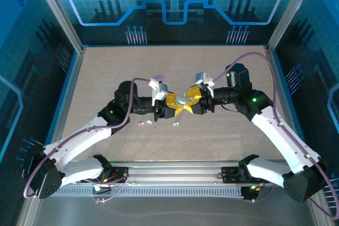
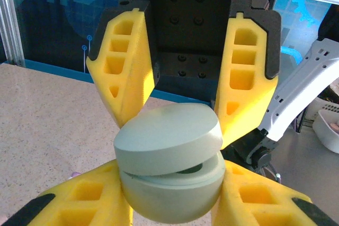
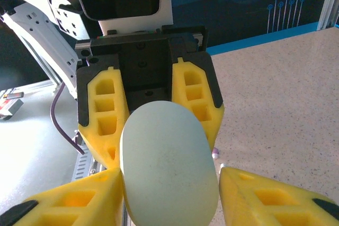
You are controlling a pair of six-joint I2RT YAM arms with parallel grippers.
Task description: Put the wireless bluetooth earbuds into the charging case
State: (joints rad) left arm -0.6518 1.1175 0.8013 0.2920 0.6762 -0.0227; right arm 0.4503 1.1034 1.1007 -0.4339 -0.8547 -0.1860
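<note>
- Earbuds (image 1: 149, 123) loose on the table (image 1: 106, 78): tiny pale specks strung along the near side of the two meeting grippers, down below the airborne case and apart from it.
- Mint-green charging case (image 2: 169, 205) held up between both arms, long axis along the line from one wrist to the other, lid (image 2: 169, 133) uppermost and just ajar.
- Left gripper (image 2: 169, 189) clamped on the case's lower shell, one yellow finger pressed to each side.
- Right gripper (image 3: 170, 175) spread to either side of the lid; pressing or merely flanking, impossible to tell.
- Judged next: lid to be swung wide by the right fingers, seam about level with their tips.
- Judged after that: right arm the free one for fetching, nearest buds almost straight beneath its fingers; left arm tied to the case.
</note>
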